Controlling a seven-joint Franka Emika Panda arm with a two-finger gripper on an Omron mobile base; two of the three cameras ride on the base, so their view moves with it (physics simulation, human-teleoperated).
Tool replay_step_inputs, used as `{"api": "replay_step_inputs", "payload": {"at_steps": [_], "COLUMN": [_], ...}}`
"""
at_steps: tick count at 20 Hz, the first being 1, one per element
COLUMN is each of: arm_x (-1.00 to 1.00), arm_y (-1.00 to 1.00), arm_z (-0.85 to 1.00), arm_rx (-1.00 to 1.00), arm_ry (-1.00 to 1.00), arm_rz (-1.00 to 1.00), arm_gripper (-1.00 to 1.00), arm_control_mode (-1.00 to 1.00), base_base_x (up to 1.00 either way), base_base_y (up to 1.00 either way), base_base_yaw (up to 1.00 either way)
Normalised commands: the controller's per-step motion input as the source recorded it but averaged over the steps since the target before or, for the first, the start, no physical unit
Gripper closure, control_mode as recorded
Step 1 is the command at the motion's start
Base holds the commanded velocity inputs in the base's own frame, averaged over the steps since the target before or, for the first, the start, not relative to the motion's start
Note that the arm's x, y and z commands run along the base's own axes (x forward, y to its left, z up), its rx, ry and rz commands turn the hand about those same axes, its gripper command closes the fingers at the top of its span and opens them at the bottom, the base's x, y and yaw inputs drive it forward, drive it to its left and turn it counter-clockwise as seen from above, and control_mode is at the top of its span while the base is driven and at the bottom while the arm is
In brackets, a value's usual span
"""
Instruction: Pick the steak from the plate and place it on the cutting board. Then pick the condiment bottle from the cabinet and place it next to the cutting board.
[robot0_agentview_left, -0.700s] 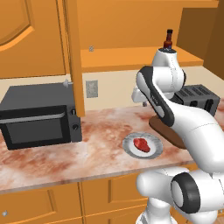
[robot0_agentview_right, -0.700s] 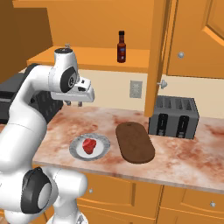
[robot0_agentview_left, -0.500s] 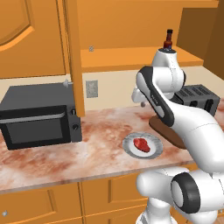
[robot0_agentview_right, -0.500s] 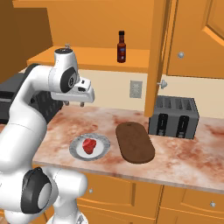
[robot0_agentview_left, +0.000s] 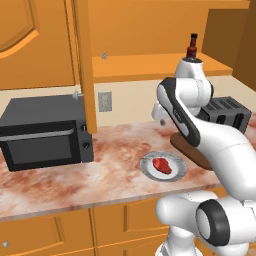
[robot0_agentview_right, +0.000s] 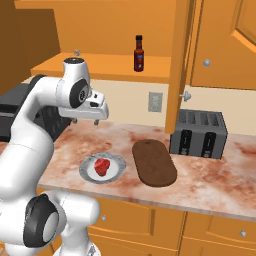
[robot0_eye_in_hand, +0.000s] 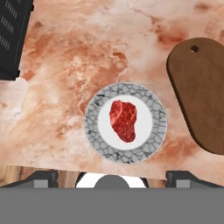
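At centre of the hand view: steak (robot0_eye_in_hand: 124, 120) lies on the plate (robot0_eye_in_hand: 154, 129); cutting board (robot0_eye_in_hand: 202, 92) at right edge, apart from it | upper middle, right base view: condiment bottle (robot0_agentview_right: 139, 53) upright on cabinet (robot0_agentview_right: 105, 67) shelf | gripper (robot0_agentview_right: 96, 116) above counter (robot0_agentview_right: 215, 175); cannot tell if spread

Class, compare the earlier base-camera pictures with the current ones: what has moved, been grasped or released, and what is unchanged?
Nothing has visibly changed except a slight shift of the arm. The end effector still hovers above the counter, holding nothing. The steak remains on the plate, the cutting board lies bare beside it, and the condiment bottle stands on the cabinet shelf.
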Motion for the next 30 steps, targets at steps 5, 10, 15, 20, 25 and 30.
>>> {"api": "replay_step_inputs", "payload": {"at_steps": [5,10,15,20,25,30], "arm_x": [-0.19,-0.21,-0.2,-0.18,-0.16,-0.12], "arm_y": [-0.1,-0.04,0.0,0.0,0.0,0.0], "arm_z": [-0.16,-0.2,-0.24,-0.25,-0.27,-0.28], "arm_rx": [-0.01,-0.01,-0.02,-0.02,-0.01,0.0], "arm_ry": [0.04,0.05,0.07,0.07,0.07,0.06], "arm_rz": [0.02,0.04,0.04,0.04,0.04,0.05], "arm_gripper": [-1.0,-1.0,-1.0,-1.0,-1.0,-1.0], "arm_control_mode": [-1.0,-1.0,-1.0,-1.0,-1.0,-1.0], "base_base_x": [0.0,0.0,0.0,0.0,0.0,0.0], "base_base_y": [0.0,0.0,0.0,0.0,0.0,0.0], "base_base_yaw": [0.0,0.0,0.0,0.0,0.0,0.0]}}
